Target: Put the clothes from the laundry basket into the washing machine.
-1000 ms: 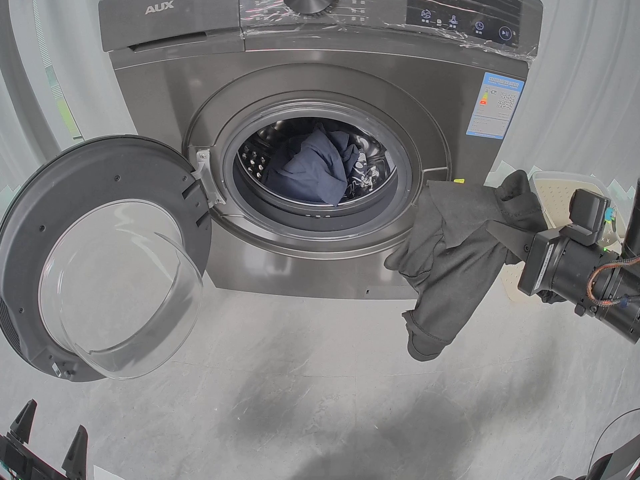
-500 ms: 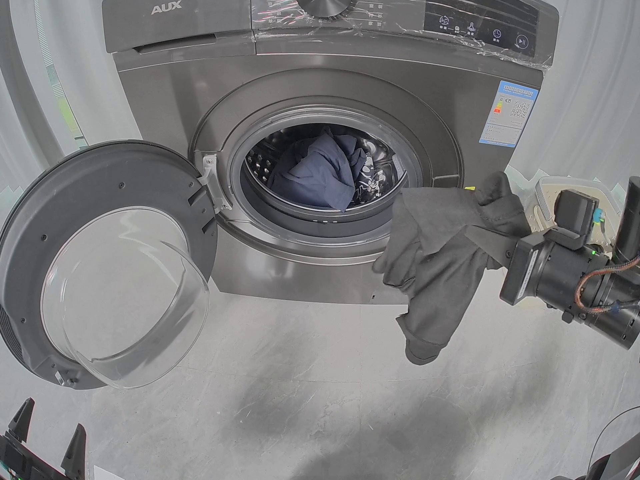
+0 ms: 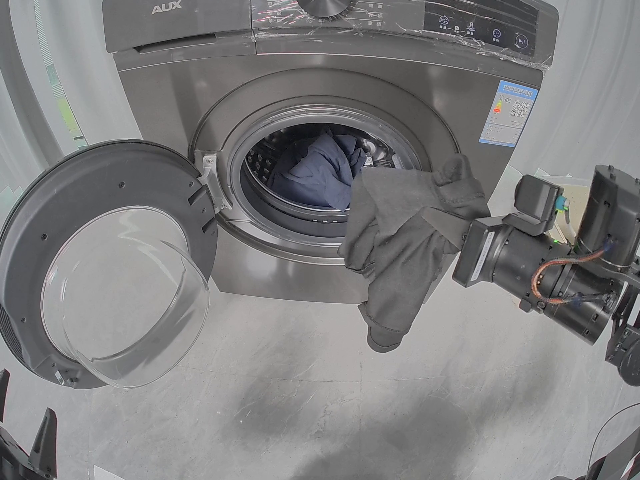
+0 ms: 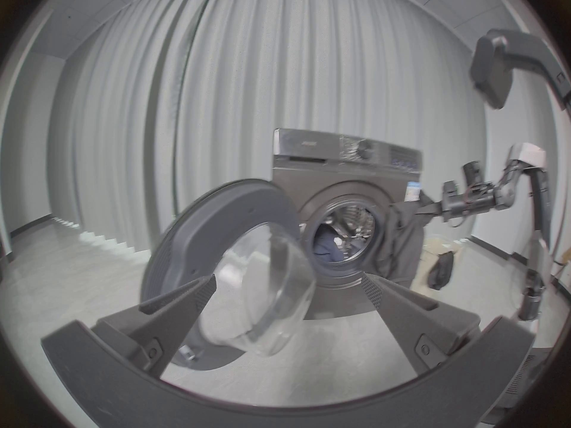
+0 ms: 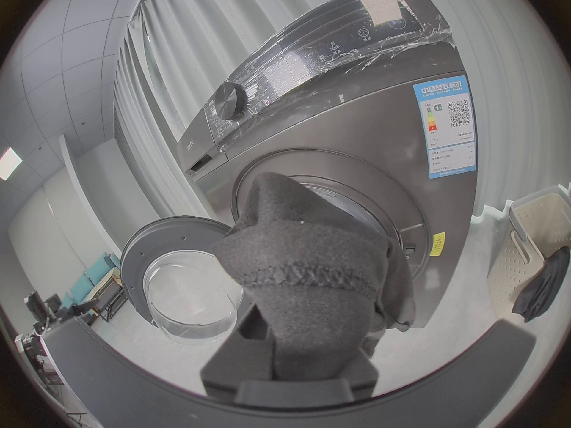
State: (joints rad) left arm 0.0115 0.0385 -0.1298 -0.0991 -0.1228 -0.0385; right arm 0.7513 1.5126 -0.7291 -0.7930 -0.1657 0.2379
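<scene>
Item, right pincer (image 5: 291, 358): mine, clamped on a dark grey garment (image 3: 400, 241), whose bunched top edge is pinched between my fingers; held out in front of the washing machine (image 3: 200, 81), at the right side of its round opening; the cloth overlaps the opening's right rim and hangs down past the machine's front; its lowest end hangs free above the floor (image 3: 280, 395).
Item, left pincer (image 3: 27, 445): low at my left; fingers spread apart, nothing between them.
Item, door (image 3: 100, 181): swung wide to the left; glass bowl facing me.
Item, drum (image 3: 263, 158): holds a navy garment (image 3: 320, 171), heaped inside the opening.
Item, laundry basket (image 5: 532, 233): pale; on the floor just right of the machine; a black garment (image 5: 544, 289) draped over its rim.
</scene>
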